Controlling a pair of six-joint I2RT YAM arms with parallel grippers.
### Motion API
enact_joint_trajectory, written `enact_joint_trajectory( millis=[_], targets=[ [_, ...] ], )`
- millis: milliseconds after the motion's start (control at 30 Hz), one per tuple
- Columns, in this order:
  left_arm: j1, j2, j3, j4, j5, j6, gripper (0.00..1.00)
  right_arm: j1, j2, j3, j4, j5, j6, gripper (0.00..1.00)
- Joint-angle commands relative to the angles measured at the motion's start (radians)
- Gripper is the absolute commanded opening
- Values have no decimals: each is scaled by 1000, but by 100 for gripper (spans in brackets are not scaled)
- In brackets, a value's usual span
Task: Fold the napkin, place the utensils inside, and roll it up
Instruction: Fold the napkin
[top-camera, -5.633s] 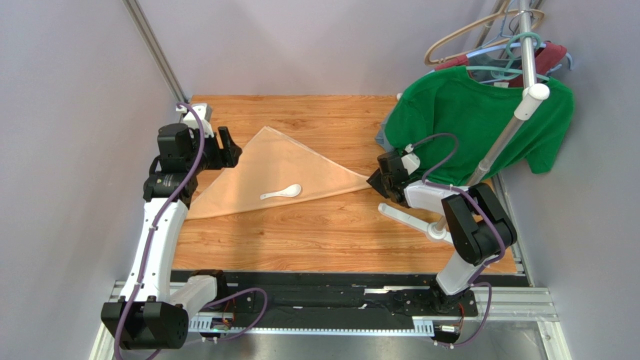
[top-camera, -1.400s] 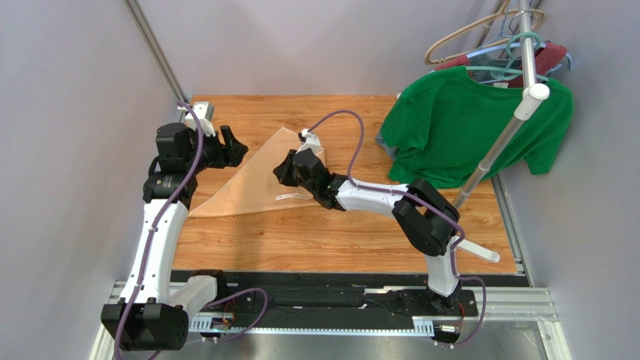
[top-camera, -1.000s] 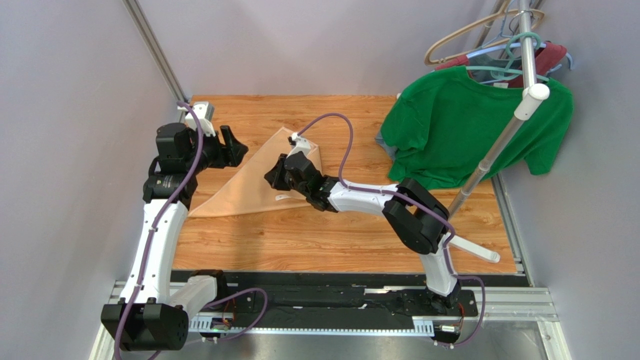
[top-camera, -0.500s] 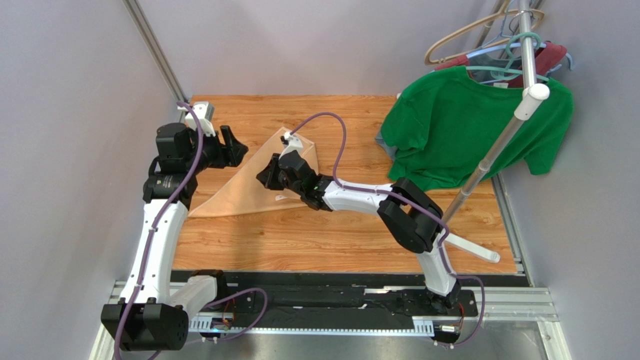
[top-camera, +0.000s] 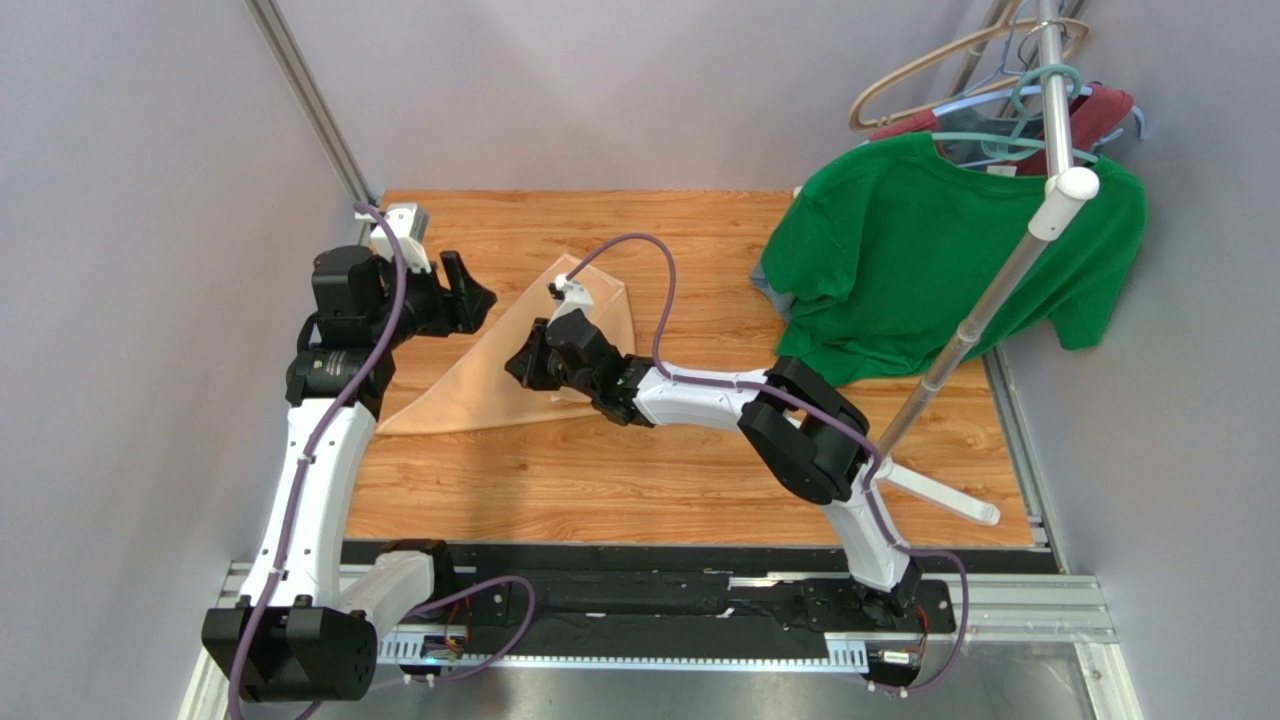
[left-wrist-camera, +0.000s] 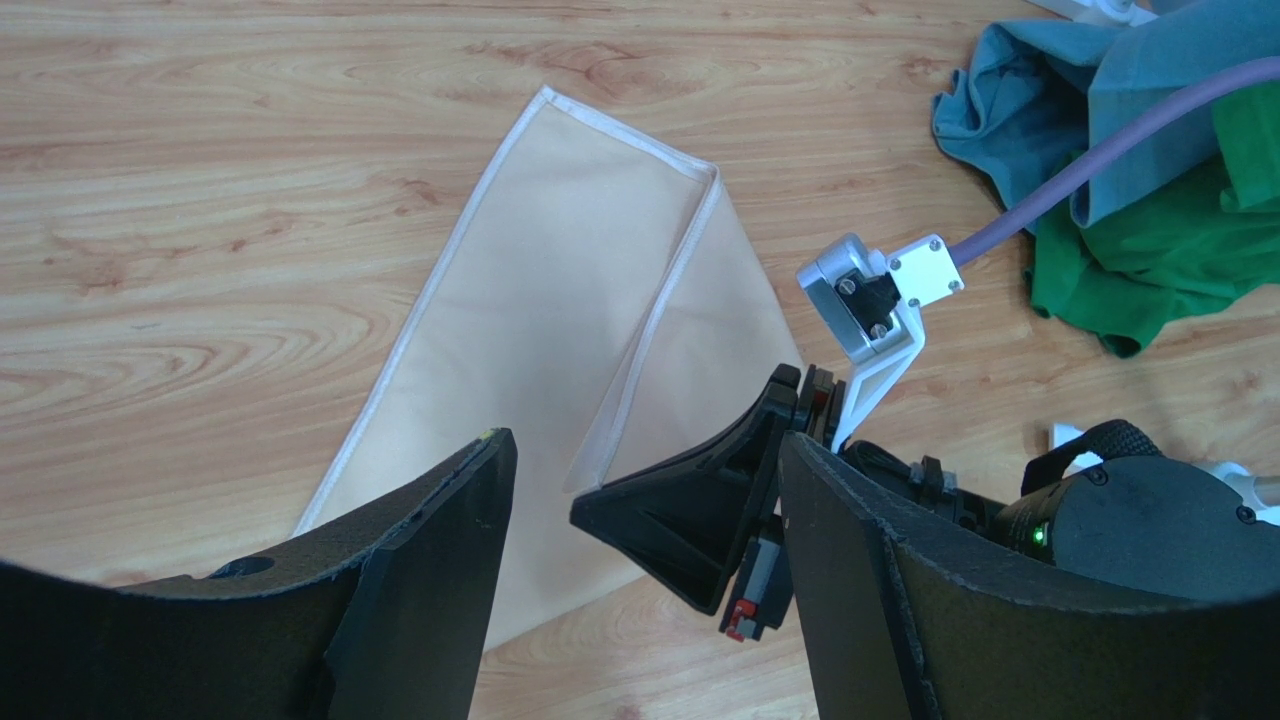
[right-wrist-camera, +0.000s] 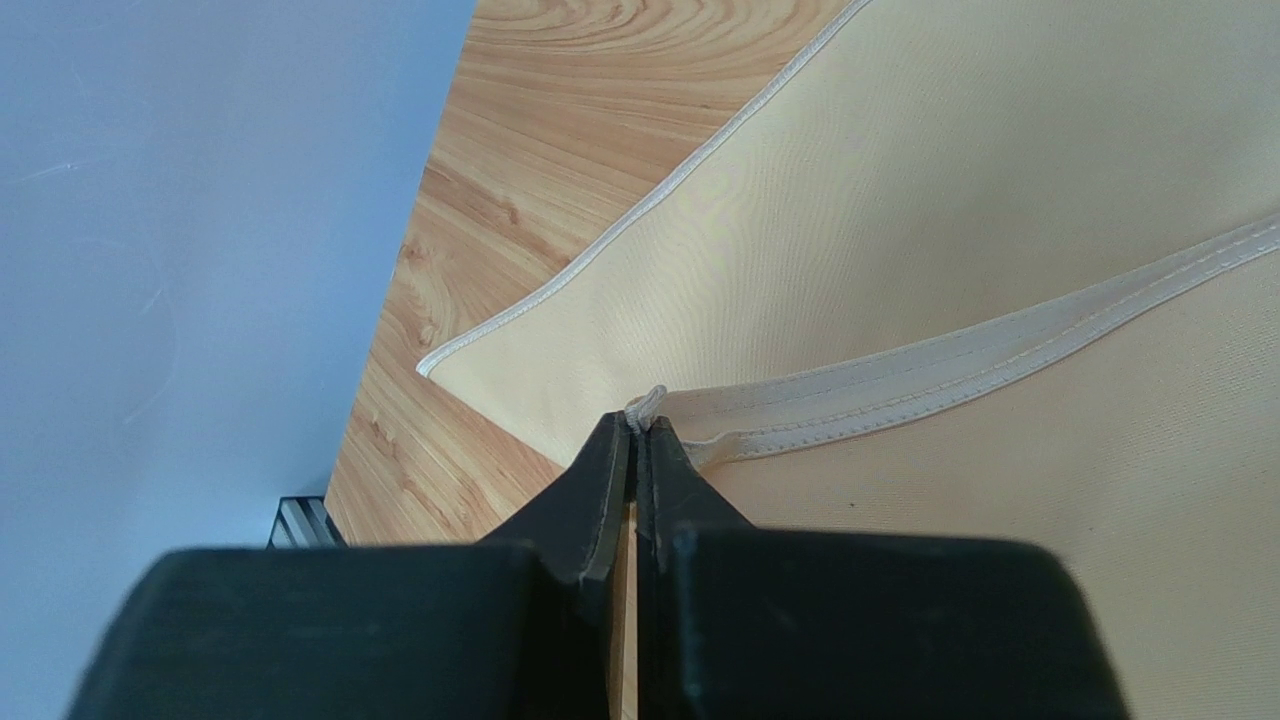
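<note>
Both jaws of the right gripper clamp a hemmed corner of the napkin, which lies part-folded on the table left of centre; the left gripper hangs spread and empty above it. Folding seems in hand, the spoon unseen; next, lay that corner flat and release it.

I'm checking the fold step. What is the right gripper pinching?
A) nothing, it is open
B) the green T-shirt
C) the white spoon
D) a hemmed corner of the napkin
D: in the right wrist view the right gripper is shut, with a hemmed corner of the napkin caught at its tips.
</note>
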Motion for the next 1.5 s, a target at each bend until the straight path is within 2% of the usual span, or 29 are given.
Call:
enact_joint_trajectory(
  millis=[0, 267, 400, 533, 567, 633, 667, 700, 933, 1033, 1167, 1300, 1333, 1400, 1467],
  targets=[
    [5, -9, -2, 34, 15, -15, 73, 10, 28, 33, 15, 3, -18, 0],
    [5, -3, 0, 33, 13, -15, 73, 13, 67, 39, 23, 15, -26, 0],
    [6, -2, 0, 31, 9, -14, 73, 15, 73, 42, 21, 8, -36, 6],
    [5, 3, 1, 30, 1, -12, 74, 16, 68, 49, 32, -14, -55, 25],
    [5, 4, 0, 31, 1, -12, 74, 19, 68, 57, 35, -20, -59, 36],
    [6, 4, -2, 31, -2, -14, 74, 19, 64, 65, 35, -47, -76, 53],
    [5, 7, -2, 31, -7, -14, 74, 21, 58, 65, 35, -55, -79, 60],
    [5, 9, -3, 34, -7, -17, 74, 19, 51, 62, 35, -60, -84, 62],
    [5, 12, -14, 46, -37, -32, 75, -2, -108, -67, 10, 3, -113, 64],
    [8, 17, -23, 48, -80, -43, 76, -56, -180, -188, 7, -9, -93, 64],
    [46, 21, -58, 30, -106, -87, 76, -189, -335, -312, -66, -55, -116, 63],
    [216, -14, -204, 79, 11, -263, 76, -310, -393, -397, -157, -182, -158, 63],
    [293, -34, -239, 94, 70, -296, 76, -330, -393, -409, -157, -252, -167, 63],
    [344, -60, -318, 103, 85, -340, 75, -376, -368, -418, -168, -320, -197, 63],
    [362, -115, -357, 74, 40, -342, 75, -399, -344, -405, -184, -416, -219, 62]
  ],
)
